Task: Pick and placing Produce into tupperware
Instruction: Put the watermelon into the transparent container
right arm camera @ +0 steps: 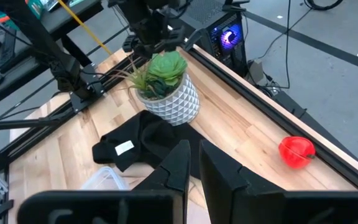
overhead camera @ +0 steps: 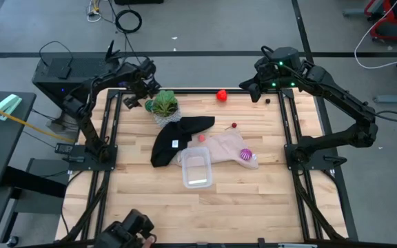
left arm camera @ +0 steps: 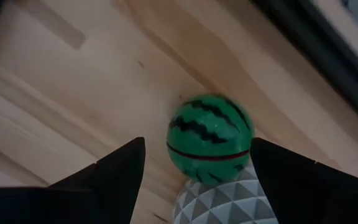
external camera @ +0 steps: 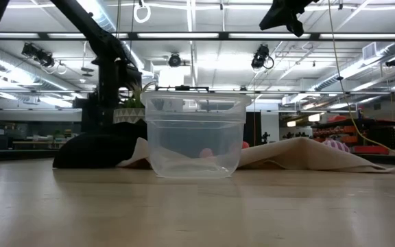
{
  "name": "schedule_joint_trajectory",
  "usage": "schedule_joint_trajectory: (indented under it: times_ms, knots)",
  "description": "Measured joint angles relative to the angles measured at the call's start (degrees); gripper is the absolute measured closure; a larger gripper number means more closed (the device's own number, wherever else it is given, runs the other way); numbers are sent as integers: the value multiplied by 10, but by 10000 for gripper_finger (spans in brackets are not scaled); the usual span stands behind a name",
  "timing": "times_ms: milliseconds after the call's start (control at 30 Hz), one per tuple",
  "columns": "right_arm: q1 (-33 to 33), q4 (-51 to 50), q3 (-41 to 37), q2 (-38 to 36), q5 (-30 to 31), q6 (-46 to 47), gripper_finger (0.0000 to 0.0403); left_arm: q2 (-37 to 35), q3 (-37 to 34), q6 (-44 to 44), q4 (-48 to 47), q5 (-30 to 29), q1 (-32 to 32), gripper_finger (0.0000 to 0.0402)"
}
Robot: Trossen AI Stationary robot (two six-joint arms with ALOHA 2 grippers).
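I am hovering my spread left end effector (left arm camera: 194,180) astride the striped green melon-like toy ball (left arm camera: 209,138) beside the white faceted planter (left arm camera: 219,202), needing centred, level closure.

Potted plant (overhead camera: 163,105), black cloth (overhead camera: 174,136), beige cloth (overhead camera: 224,148)

I count six toy fruits: one watermelon ball (left arm camera: 210,138), one red fruit (overhead camera: 222,95), one magenta fruit (overhead camera: 245,154), one pinkish piece (overhead camera: 202,138), one red cherry, one dark berry. One clear tub (overhead camera: 196,169). Two cloths: one black (overhead camera: 174,140), one beige (overhead camera: 227,147). One potted plant (overhead camera: 163,107). Two arms, mine.
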Motion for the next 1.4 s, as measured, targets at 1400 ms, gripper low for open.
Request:
schedule_joint_trajectory:
  times_ms: [1400]
  knots:
    - [0,0,0,0,-4,-15,360,49,1,5,6,23,-16,133]
